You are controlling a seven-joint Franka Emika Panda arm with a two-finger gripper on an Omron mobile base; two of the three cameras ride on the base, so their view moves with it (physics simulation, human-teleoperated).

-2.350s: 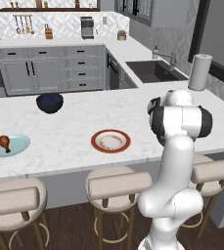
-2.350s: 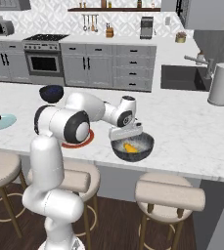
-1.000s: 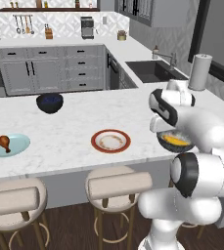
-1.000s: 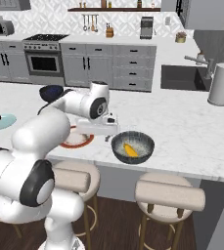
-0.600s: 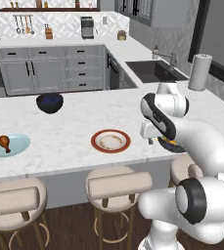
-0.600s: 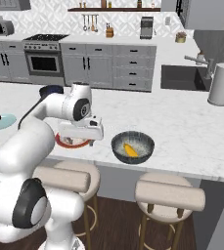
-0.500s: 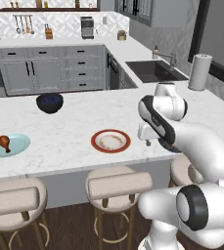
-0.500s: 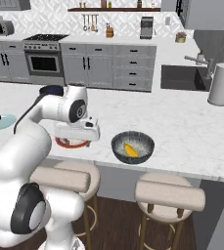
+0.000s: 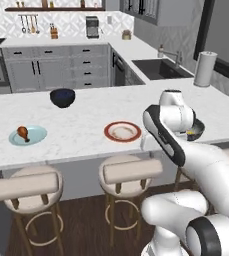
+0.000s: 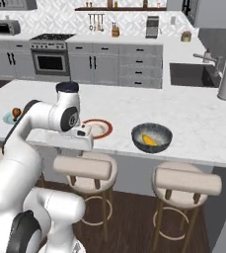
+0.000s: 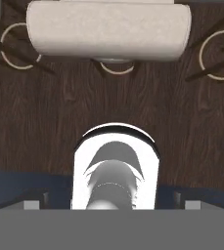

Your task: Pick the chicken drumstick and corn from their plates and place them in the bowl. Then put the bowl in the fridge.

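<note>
Dark navy bowl [image 9: 62, 97] at back of counter [image 9: 81, 137], stools below. Corn [image 10: 149, 141] in grey-blue bowl [image 10: 152, 137]; drumstick [image 9: 23, 132] on pale-blue plate [image 9: 35, 136], well apart from gripper [image 10: 77, 140] by red-rim plate [image 10: 102, 128]; fingers spread, holding nothing

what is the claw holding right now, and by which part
Nothing. The claw is open and empty; the corn lies in the bowl and the chicken drumstick rests on its pale blue plate.
</note>
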